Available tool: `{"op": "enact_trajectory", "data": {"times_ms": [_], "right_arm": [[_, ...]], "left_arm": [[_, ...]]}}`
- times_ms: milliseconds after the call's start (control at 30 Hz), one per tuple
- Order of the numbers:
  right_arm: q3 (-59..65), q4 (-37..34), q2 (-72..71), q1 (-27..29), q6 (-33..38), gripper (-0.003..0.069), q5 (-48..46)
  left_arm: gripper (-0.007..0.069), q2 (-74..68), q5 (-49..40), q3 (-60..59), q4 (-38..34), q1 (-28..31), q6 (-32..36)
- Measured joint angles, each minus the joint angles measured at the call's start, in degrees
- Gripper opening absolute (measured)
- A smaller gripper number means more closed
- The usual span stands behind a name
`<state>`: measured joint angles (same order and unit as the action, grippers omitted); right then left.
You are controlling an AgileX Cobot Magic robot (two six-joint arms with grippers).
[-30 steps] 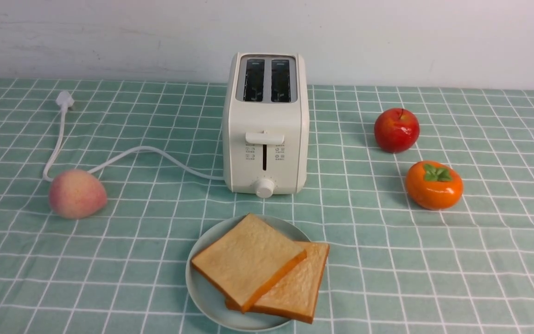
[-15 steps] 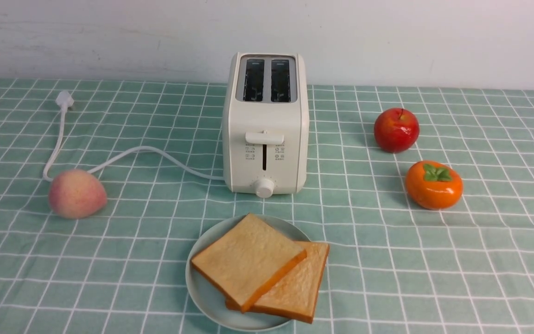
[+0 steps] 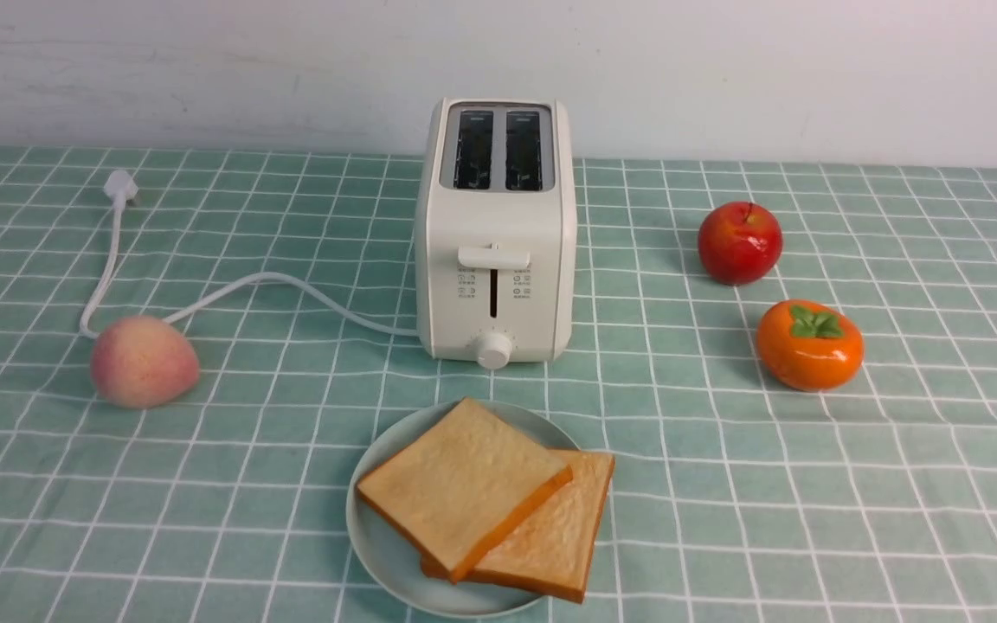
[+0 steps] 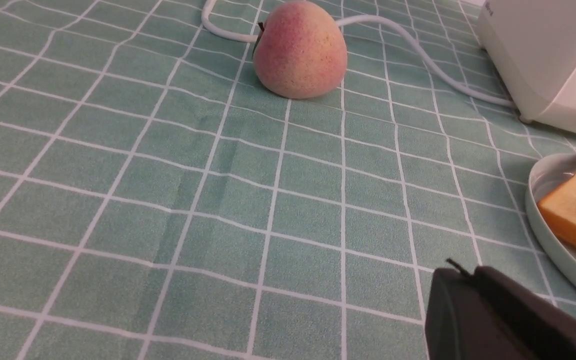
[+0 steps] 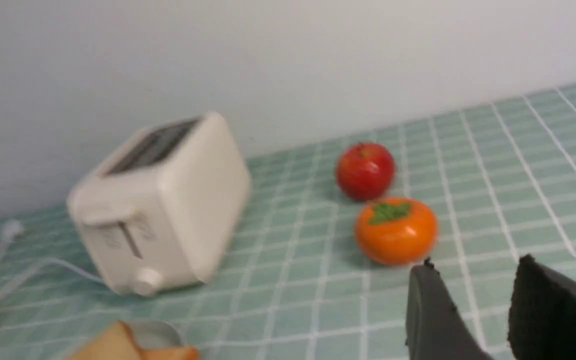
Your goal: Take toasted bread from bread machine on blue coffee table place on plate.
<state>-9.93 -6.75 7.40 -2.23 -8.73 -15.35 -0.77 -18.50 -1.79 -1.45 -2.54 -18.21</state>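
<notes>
Because both slices of toast [image 3: 464,484] already lie on the plate [image 3: 386,554], just in front of the toaster [image 3: 498,285], the main risk is probably disturbing a finished job. The slice nearer the toaster's right side sits under the other and pokes past the plate's rim, so a brush from a passing arm could tip or drag it off. The upper slice leans across it at a slant and might slide if that support shifts. The left gripper [image 4: 460,272] has its fingertips close together, with nothing between them; the right gripper [image 5: 473,262] stands parted and holds nothing. Should either arm sweep toward the toaster, it could snag the white cord [image 3: 269,277] to the toaster's left and pull the machine askew. A needless regrasp could also squash the bread.
</notes>
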Motion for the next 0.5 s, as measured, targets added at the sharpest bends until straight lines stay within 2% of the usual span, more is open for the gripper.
{"op": "enact_trajectory", "data": {"times_ms": [133,167,500], "right_arm": [[8.3,0.2,-3.8,4.2,2.9,0.0239,0.0],[10.9,0.6,-6.1,5.0,3.8,0.0239,-2.6],[11.0,2.5,-7.9,5.3,5.9,0.0239,-6.0]], "left_arm": [[0.003,0.0,0.0,0.0,0.0,0.0,0.0],[0.0032,0.0,-0.1,0.0,0.0,0.0,0.0],[0.0038,-0.4,-0.6,0.0,0.0,0.0,-0.2]]}}
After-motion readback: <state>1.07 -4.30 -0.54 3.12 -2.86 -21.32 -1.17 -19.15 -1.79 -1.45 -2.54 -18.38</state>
